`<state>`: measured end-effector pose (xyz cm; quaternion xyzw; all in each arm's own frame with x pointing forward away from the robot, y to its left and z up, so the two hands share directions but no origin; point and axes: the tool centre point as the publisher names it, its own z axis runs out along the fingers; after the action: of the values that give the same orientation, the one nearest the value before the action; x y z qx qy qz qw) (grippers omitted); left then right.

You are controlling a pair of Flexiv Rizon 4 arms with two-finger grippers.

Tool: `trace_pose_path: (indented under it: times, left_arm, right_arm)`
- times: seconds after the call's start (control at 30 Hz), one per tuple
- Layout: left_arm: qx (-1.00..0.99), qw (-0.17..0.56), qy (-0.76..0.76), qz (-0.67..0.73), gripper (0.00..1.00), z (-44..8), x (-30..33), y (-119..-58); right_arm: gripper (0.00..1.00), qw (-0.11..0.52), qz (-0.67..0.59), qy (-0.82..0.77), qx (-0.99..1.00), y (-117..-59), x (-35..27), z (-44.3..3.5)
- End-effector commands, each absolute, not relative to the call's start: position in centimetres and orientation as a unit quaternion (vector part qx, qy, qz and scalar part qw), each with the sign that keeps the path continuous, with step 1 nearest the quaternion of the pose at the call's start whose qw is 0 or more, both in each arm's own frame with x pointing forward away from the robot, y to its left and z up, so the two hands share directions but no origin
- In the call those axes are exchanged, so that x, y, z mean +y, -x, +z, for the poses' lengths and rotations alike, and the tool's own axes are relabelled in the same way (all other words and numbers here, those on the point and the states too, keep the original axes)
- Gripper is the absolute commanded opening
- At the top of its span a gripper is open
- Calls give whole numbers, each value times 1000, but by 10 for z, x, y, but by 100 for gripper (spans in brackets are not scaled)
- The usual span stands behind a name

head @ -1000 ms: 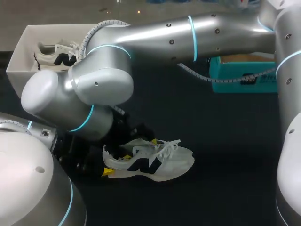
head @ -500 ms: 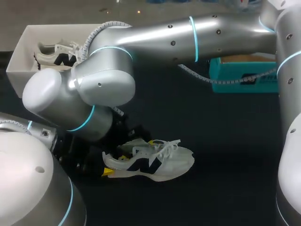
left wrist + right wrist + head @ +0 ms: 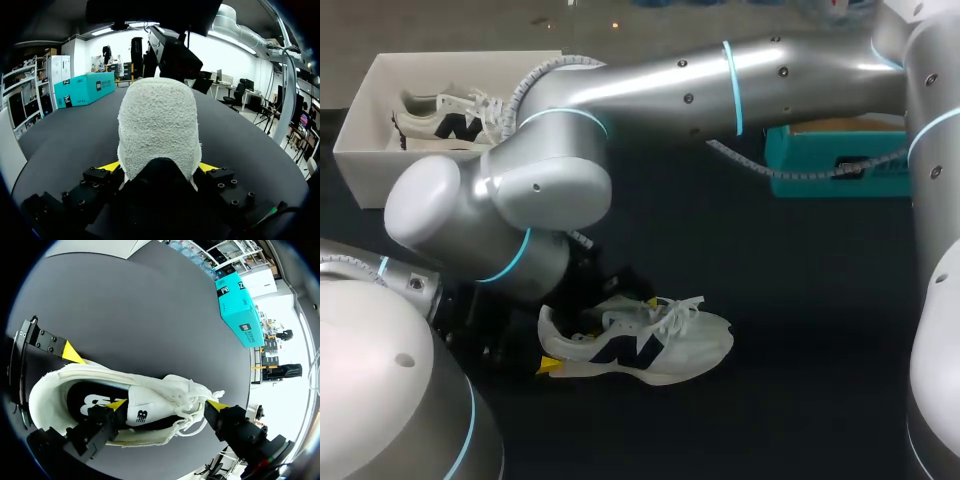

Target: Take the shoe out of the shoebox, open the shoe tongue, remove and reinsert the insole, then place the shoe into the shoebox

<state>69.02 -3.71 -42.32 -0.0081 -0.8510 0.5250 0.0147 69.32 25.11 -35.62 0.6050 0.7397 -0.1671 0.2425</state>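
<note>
One shoe point(image 3: 660, 345) on black table point(image 3: 770, 260), left claw point(image 3: 160, 167) clamping its heel point(image 3: 160, 125) (right claw point(image 3: 166, 405) spread over the tongue point(image 3: 145, 410))

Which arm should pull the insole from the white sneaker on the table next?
Probably right. The right gripper hangs over the white sneaker, one finger inside its opening; the left gripper is shut on the heel, so it best steadies.

In the head view my right arm's point(image 3: 500, 215) big joint filled the left centre of the frame. It hid most of the right gripper point(image 3: 618, 316), and of the left gripper point(image 3: 547, 342) I saw only one yellow tip beside the shoe point(image 3: 660, 345). The shoebox's point(image 3: 360, 130) right end lay behind that arm. In the left wrist view the heel hid the shoe's front.
</note>
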Motion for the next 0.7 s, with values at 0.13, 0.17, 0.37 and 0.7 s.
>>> trace_pose_path:
  times: [0.13,0.17,0.37,0.7]
  left_arm:
    - [-852,15,8,524,0,-423,-37,-691]
    - [-852,15,8,524,0,-423,-37,-691]
    - [-852,15,8,524,0,-423,-37,-691]
    - [-852,15,8,524,0,-423,-37,-691]
  right_arm:
    - [84,296,-49,-873,385,-690,239,-355]
    - [77,296,-49,-873,383,-689,237,-353]
    - [49,301,-48,-875,376,-687,230,-345]
    - [45,303,-43,-872,383,-690,225,-332]
